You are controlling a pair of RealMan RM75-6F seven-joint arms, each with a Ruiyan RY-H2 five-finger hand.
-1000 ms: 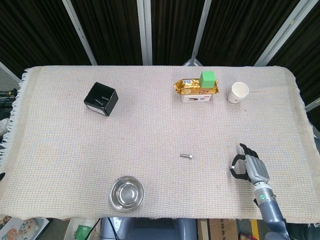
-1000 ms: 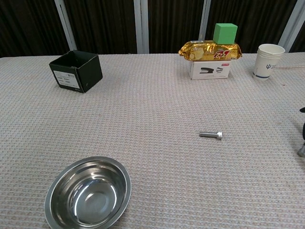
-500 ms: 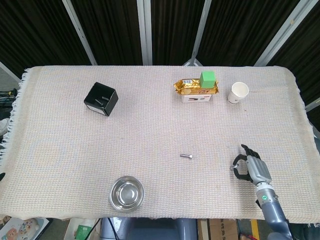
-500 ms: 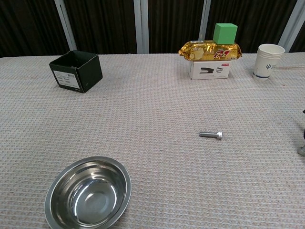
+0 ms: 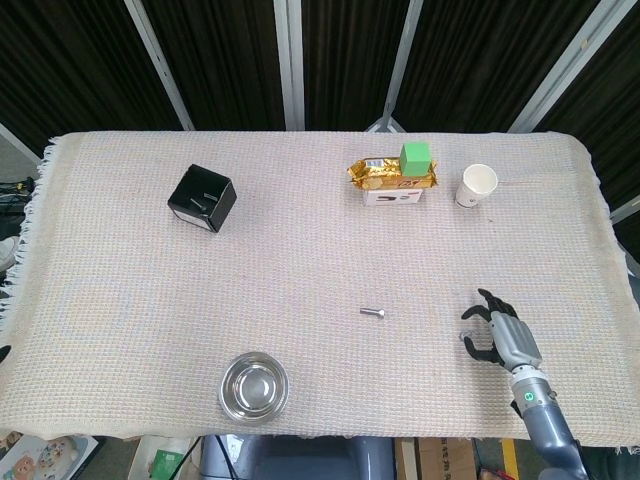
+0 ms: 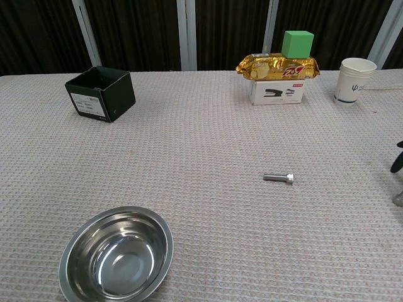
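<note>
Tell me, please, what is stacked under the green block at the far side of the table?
The green block sits on a gold snack packet, which lies across a white box. The packet covers the box's top.

- Bolt: small, silvery metal; lying flat on its side on the woven cloth; lower centre-right of the head view; head end pointing right; well apart from the right hand, nearest to it.

Right hand: black fingers, grey metal back; grey forearm, green wrist dot.
</note>
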